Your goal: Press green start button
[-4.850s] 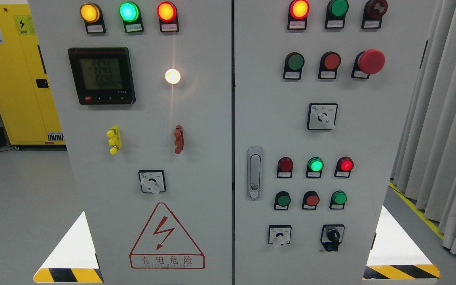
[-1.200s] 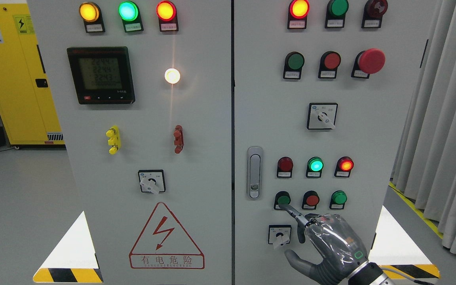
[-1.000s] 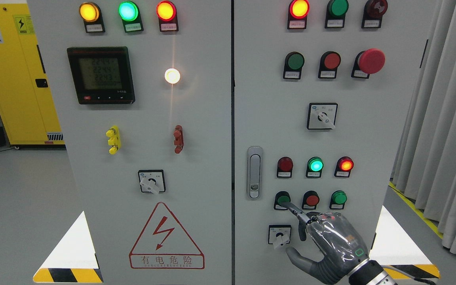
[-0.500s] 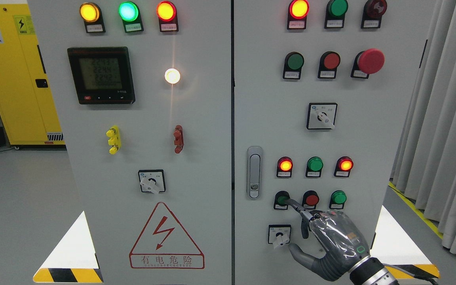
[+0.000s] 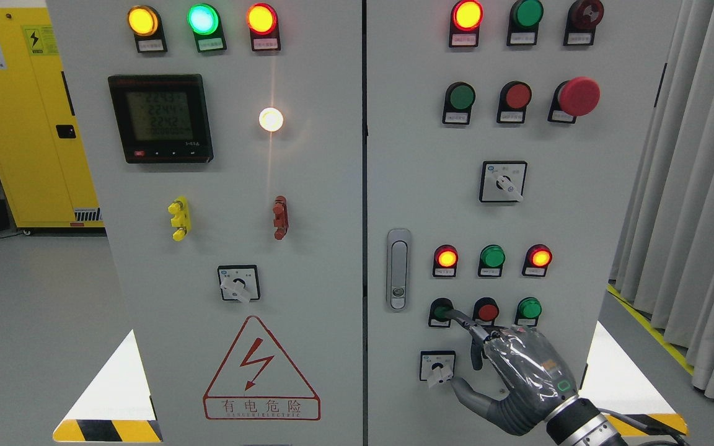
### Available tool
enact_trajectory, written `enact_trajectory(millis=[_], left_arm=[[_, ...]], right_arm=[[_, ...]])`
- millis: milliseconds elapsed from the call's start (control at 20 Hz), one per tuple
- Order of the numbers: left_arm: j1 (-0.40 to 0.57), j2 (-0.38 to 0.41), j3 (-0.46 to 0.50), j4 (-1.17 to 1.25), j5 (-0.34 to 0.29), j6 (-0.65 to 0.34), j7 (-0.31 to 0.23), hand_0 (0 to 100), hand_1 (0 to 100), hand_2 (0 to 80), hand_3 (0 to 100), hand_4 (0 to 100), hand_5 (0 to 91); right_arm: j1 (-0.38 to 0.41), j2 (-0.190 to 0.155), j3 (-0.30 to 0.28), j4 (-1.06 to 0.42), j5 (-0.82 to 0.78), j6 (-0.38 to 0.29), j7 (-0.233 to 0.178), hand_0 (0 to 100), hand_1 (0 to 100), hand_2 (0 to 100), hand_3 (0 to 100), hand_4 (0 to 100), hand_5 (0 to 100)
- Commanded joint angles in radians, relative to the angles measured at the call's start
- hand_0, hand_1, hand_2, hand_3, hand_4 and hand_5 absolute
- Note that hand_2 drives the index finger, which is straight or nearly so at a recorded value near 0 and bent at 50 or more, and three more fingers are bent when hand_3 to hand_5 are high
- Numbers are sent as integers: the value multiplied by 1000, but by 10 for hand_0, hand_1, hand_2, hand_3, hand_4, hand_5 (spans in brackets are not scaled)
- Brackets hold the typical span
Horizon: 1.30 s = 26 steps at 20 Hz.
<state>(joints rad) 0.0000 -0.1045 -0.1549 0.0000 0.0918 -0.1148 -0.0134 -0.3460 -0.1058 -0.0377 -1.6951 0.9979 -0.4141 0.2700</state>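
Observation:
The green start button (image 5: 439,310) sits at the left of the lower button row on the right cabinet door (image 5: 431,186). My right hand (image 5: 480,354) comes in from the lower right in a clear cover. Its index finger (image 5: 463,322) is stretched out with the tip touching the green button, and the other fingers are curled. Above the button, the left red lamp (image 5: 446,257) glows, the green lamp (image 5: 492,256) is dark, and the right red lamp (image 5: 539,256) glows. My left hand is out of view.
Beside the pressed button are a red button (image 5: 487,310) and a green button (image 5: 528,308). A rotary switch (image 5: 437,367) sits just under my index finger and a door handle (image 5: 398,269) to the left. Grey curtains (image 5: 691,186) hang at the right; a yellow cabinet (image 5: 28,124) stands far left.
My right hand rose from the lower right and its index fingertip slid onto the green button. The left red lamp above lit up and the middle green lamp went dark.

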Motion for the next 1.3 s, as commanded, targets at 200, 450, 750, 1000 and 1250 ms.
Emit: enact_trajectory(millis=[200, 450, 750, 1000, 1250], left_arm=[[-20, 0, 0, -28, 0, 0, 0, 120, 556, 0, 0, 0, 0], [-20, 0, 0, -26, 0, 0, 0, 120, 556, 0, 0, 0, 0], [-20, 0, 0, -26, 0, 0, 0, 120, 556, 0, 0, 0, 0], [-20, 0, 0, -26, 0, 1, 0, 120, 556, 0, 0, 0, 0], [-20, 0, 0, -26, 0, 0, 0, 120, 556, 0, 0, 0, 0]], right_arm=[[87, 26, 5, -138, -379, -8, 17, 533, 626, 0, 704, 686, 634], [188, 26, 18, -207, -686, 1, 130, 531, 595, 0, 230, 277, 225], [243, 18, 48, -236, -982, 121, 153, 538, 536, 0, 8, 84, 33], [217, -2, 50, -252, -1138, 238, 153, 389, 508, 0, 0, 40, 0], [232, 0, 70, -265, -1136, 238, 156, 332, 509, 0, 0, 43, 0]])
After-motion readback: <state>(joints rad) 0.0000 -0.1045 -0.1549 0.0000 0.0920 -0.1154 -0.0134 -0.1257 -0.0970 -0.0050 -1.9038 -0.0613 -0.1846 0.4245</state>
